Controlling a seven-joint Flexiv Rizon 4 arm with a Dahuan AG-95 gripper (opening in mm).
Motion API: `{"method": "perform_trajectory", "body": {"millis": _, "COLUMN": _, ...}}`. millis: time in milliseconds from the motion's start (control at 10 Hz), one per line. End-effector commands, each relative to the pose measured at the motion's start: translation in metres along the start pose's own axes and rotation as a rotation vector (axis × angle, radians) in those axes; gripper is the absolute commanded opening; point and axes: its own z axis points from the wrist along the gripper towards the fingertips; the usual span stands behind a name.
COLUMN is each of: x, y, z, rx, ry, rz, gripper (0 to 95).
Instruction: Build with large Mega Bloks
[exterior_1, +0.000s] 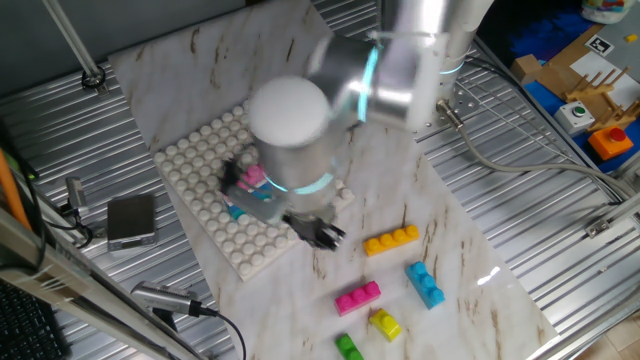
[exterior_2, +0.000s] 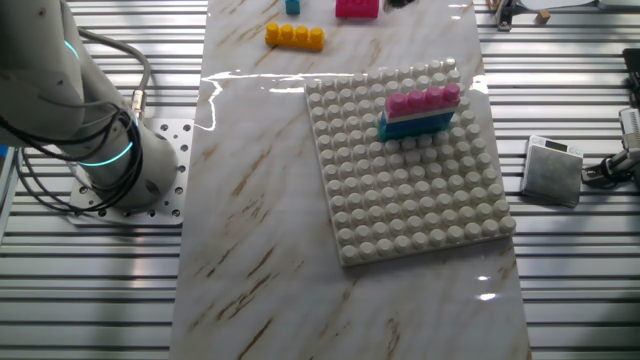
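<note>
White baseplate: pink brick over white and teal bricks. Tabletop: orange brick, blue brick, magenta brick. Gripper: blurred, closed and empty.

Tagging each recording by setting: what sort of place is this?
Most likely a robotics lab bench: a marble-patterned board on ribbed metal table, the arm's bolted base, cables, and a white studded baseplate.
</note>
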Motion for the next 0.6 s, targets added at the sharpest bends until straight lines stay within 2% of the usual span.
{"method": "perform_trajectory", "body": {"millis": 100, "x": -0.002, "y": 0.028, "z": 0.007, "rx": 0.0, "ry": -0.003, "rz": 0.055, "gripper": 0.0}}
{"method": "perform_trajectory", "body": {"millis": 300, "x": -0.008, "y": 0.042, "z": 0.008, "rx": 0.008, "ry": -0.001, "rz": 0.071, "gripper": 0.0}}
{"method": "perform_trajectory", "body": {"millis": 500, "x": -0.009, "y": 0.043, "z": 0.006, "rx": 0.012, "ry": -0.011, "rz": 0.066, "gripper": 0.0}}
{"method": "perform_trajectory", "body": {"millis": 600, "x": -0.01, "y": 0.039, "z": 0.005, "rx": 0.018, "ry": -0.02, "rz": 0.064, "gripper": 19.0}}
